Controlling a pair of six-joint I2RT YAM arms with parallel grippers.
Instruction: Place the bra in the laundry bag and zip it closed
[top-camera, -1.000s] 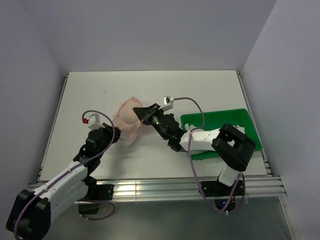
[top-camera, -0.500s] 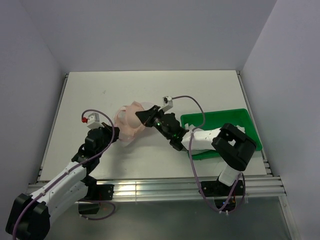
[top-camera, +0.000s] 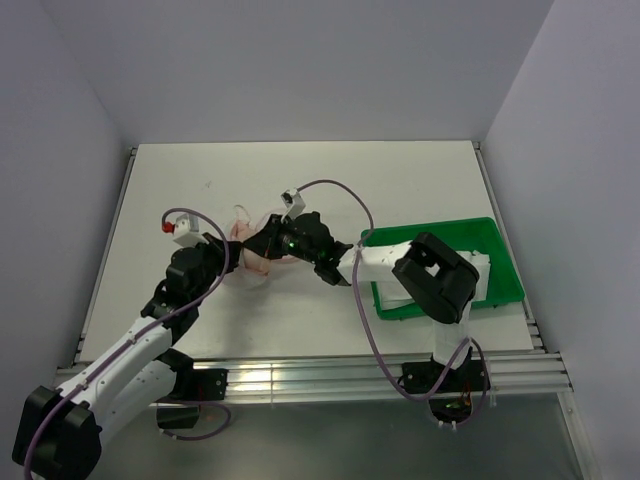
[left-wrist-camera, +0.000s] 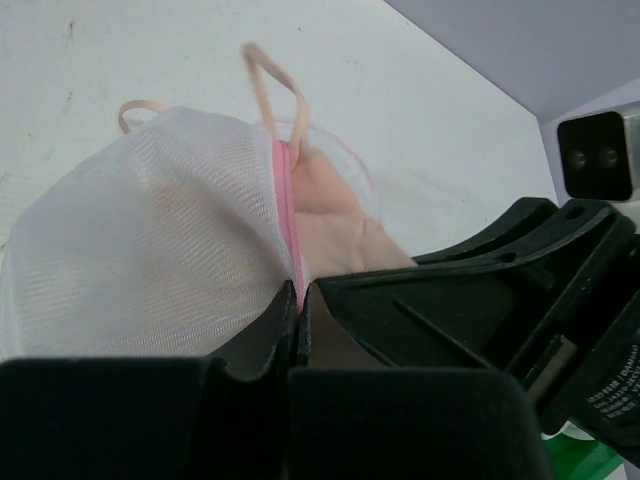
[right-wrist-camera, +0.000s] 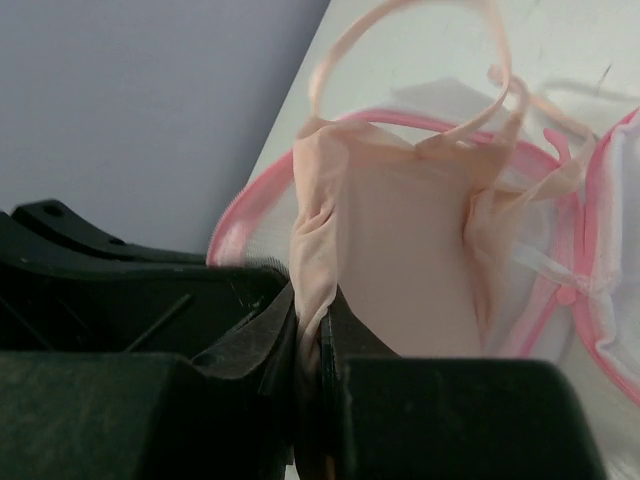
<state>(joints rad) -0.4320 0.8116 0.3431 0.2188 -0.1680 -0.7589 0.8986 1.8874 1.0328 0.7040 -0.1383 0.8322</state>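
**Both arms pinching at the bag, left of tabletop centre**

Left fingers (left-wrist-camera: 262, 335) clenched on the pink zip trim of the laundry bag (left-wrist-camera: 150, 250); white mesh dome bulges left of the pinch. Right fingers (right-wrist-camera: 262, 315) clamped on a fold of the bra (right-wrist-camera: 400, 230); peach fabric lies over the open pink-rimmed half; straps loop out beyond the rim onto the tabletop (top-camera: 400, 180). Bag and bra together, well apart from the green tray (top-camera: 440, 232).

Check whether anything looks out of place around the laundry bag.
The strap loops of the bra stick out past the pink rim of the laundry bag, over the table; they might get caught when it closes.
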